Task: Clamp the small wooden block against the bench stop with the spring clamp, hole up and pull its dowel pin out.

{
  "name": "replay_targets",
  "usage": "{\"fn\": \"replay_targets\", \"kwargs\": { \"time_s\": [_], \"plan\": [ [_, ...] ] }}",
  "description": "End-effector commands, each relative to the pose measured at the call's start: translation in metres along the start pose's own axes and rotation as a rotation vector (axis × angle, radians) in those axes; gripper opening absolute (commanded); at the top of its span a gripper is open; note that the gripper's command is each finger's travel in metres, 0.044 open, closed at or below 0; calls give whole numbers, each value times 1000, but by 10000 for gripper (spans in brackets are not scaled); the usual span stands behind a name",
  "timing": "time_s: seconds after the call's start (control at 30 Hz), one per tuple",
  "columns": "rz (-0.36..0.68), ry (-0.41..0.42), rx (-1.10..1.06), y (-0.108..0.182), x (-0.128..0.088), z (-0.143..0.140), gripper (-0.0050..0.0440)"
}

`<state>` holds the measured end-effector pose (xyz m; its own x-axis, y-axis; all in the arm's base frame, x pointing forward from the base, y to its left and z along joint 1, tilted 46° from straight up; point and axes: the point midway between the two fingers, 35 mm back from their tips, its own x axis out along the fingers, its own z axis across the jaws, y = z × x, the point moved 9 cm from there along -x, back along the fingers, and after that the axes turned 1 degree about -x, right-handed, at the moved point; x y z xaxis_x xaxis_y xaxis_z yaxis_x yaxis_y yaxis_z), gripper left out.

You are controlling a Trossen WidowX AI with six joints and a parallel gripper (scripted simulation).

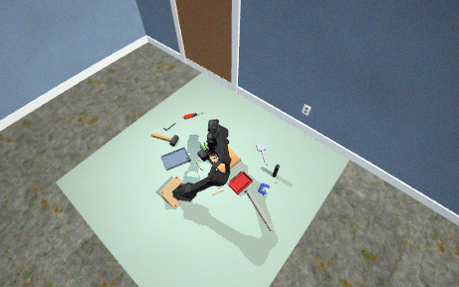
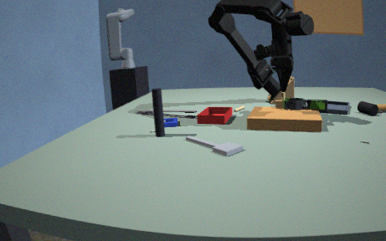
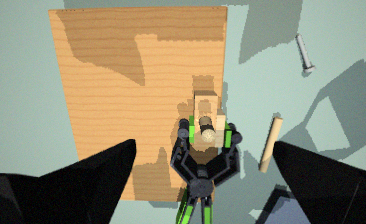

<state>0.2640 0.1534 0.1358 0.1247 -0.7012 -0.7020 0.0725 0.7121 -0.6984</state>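
Observation:
The wooden board lies on the table. The small wooden block is near the board's right edge in the wrist view, beside a narrow upright piece that looks like the bench stop. The dowel pin stands up from the block. The spring clamp, black with green handles and pads, has its jaws around block and stop. My gripper is open, its fingers wide on both sides of clamp and block, apart from them. Any small gap or tilt under the block is hidden.
A loose wooden rod and a bolt lie right of the board in the wrist view. A blue-grey tray, a red bin and a hammer lie around it.

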Motion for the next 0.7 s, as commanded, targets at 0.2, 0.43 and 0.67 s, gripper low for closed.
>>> {"fn": "replay_targets", "kwargs": {
  "time_s": [0.2, 0.43, 0.67],
  "plan": [
    [-8, 6, -5, -1, 16, -2, 440],
    [-9, 6, -4, -2, 27, -3, 440],
    [-9, 6, -4, -2, 27, -3, 400]
  ]
}}
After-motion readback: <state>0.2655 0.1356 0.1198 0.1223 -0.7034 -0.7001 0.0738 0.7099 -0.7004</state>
